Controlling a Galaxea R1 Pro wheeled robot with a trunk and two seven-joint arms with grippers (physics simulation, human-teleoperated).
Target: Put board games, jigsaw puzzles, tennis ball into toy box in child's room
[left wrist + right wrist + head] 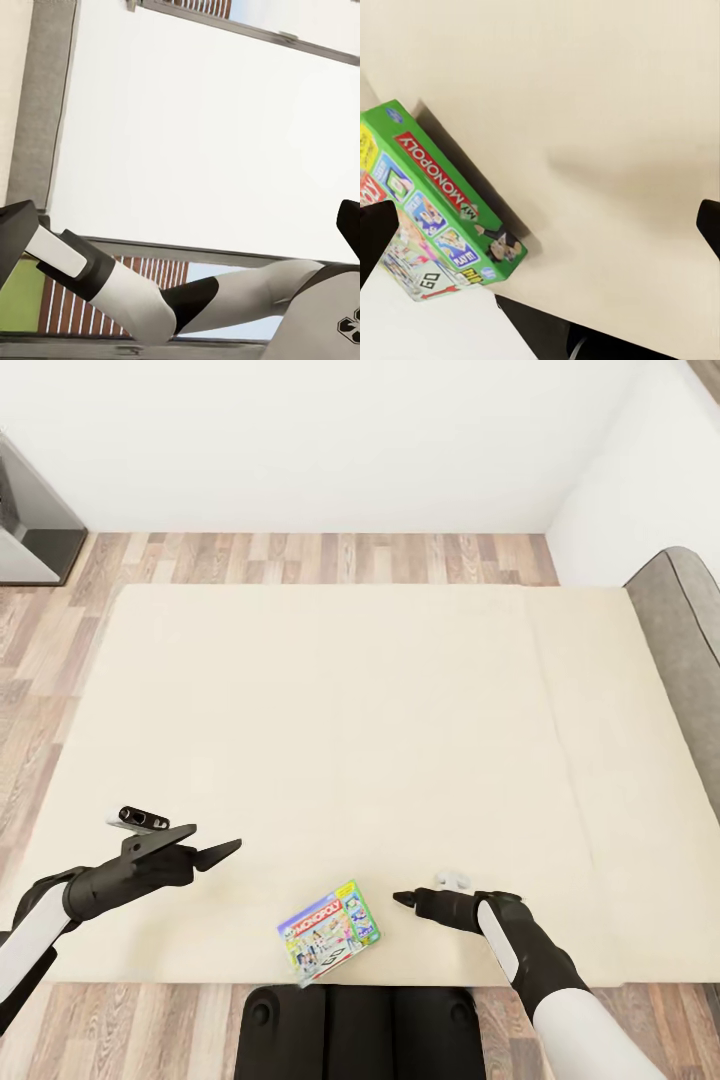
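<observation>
A Monopoly board game with a green rim lies flat on the cream bed, right at its front edge and turned at an angle. My right gripper hovers just to its right, open and empty, pointing at the box. The right wrist view shows the box close by, beside one dark fingertip. My left gripper hangs over the mattress to the box's left, open with nothing in it. The toy box, table, jigsaw puzzles and tennis ball are out of view.
A grey padded headboard borders the bed on the right. A dark grey cabinet stands at the far left on the wooden floor. White walls close off the back. My dark base is against the bed's front edge.
</observation>
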